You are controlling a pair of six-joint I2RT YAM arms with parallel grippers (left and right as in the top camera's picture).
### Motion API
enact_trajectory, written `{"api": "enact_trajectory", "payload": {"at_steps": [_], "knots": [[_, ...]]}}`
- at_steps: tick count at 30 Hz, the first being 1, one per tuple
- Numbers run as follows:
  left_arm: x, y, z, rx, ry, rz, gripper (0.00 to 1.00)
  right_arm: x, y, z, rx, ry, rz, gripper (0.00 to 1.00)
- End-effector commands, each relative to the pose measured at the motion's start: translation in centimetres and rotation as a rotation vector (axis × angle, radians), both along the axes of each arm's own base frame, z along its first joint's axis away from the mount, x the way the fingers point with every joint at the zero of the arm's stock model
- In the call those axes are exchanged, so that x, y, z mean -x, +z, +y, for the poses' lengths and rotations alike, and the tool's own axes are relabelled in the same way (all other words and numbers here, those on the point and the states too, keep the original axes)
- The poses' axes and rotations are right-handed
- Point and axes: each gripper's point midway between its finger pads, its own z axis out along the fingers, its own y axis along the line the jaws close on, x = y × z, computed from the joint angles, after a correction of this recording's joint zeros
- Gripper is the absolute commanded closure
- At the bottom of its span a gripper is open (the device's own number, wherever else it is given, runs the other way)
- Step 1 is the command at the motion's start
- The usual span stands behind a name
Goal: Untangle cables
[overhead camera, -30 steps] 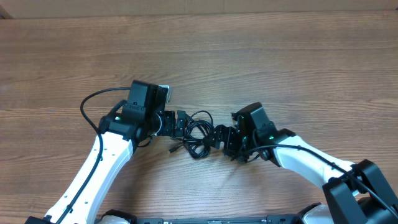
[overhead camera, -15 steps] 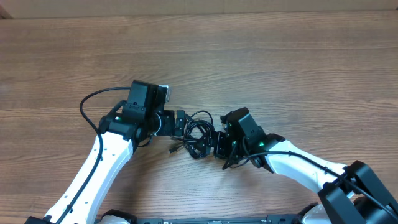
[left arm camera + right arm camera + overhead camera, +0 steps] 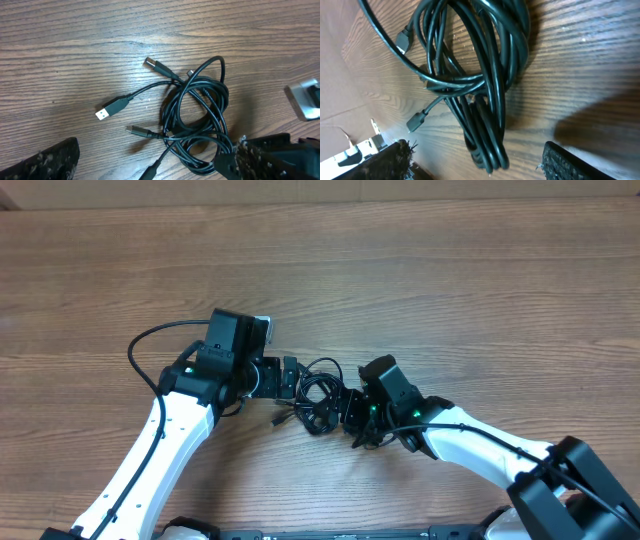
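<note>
Black and knotted: brackets the cables (image 3: 492, 85) with left gripper (image 3: 150, 161) and right gripper (image 3: 480, 162), both agape. Likely pre-grasp; next needs pinching separate strands.

A brown wood-grain desk (image 3: 450, 290) fills the view, its far edge meeting a paler strip (image 3: 200, 188) along the top.

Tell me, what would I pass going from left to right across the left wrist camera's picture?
A dark left finger in the bottom corner → the flat USB plug → the coiled black cables → a grey metal part at the right edge.
</note>
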Motion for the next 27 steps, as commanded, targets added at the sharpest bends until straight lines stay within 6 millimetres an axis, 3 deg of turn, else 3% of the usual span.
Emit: {"api": "enact_trajectory", "payload": {"at_steps": [1,4,7,15,21,27], "knots": [[-0.6,0.9,0.4,-0.001,0.020,-0.028,0.01,0.0,-0.3,1.1,-0.005,0.010,0.007,0.19],[-0.5,0.8,0.4,-0.004,0.018,-0.023,0.00,0.2,-0.7,1.3,-0.005,0.016,0.014,0.26],[-0.5,0.8,0.4,-0.006,0.013,-0.024,0.00,0.0,-0.6,1.4,-0.012,0.013,0.009,0.49],[-0.5,0.8,0.5,-0.012,0.011,-0.027,0.00,-0.6,-0.8,1.1,0.009,-0.010,-0.017,0.77],[-0.5,0.8,0.6,-0.018,0.014,-0.029,0.00,-1.7,-0.5,1.2,0.011,-0.041,-0.065,0.81],[-0.4,0.7,0.6,-0.020,0.013,-0.024,0.00,-2.0,-1.4,0.7,0.042,-0.065,-0.059,0.79]]}}
